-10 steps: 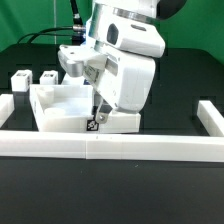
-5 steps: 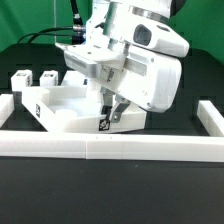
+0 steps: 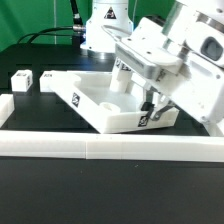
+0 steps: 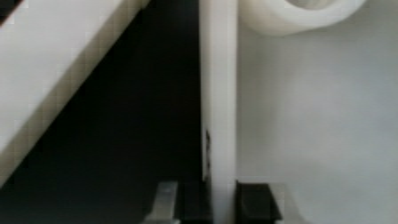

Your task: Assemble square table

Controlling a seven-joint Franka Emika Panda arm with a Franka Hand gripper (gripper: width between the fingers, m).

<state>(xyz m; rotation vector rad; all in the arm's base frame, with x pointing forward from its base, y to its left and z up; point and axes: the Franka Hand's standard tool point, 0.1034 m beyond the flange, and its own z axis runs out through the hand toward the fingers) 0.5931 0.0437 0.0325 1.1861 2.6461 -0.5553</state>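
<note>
The square table slab (image 3: 95, 103) is white with recessed panels and a small tag on its left edge, and lies turned at an angle on the black table. My gripper (image 3: 150, 113) is shut on the slab's raised rim at its corner nearest the exterior view's right. In the wrist view the rim (image 4: 217, 90) runs straight up between my two fingers (image 4: 171, 202), with the gripper (image 4: 215, 203) closed around it. A round white shape (image 4: 295, 14) shows on the slab's inner side. Two white leg blocks (image 3: 20, 80) (image 3: 48, 78) stand at the exterior view's left.
The long low white border wall (image 3: 100, 147) runs along the front and turns back at both ends (image 3: 6, 110). The arm's bulky white body (image 3: 185, 65) hangs over the exterior view's right. The robot base (image 3: 105, 25) and black cables are behind.
My gripper has swung toward the exterior view's right, keeping hold of the slab's rim. The slab has slid and turned with it, away from the two leg blocks.
</note>
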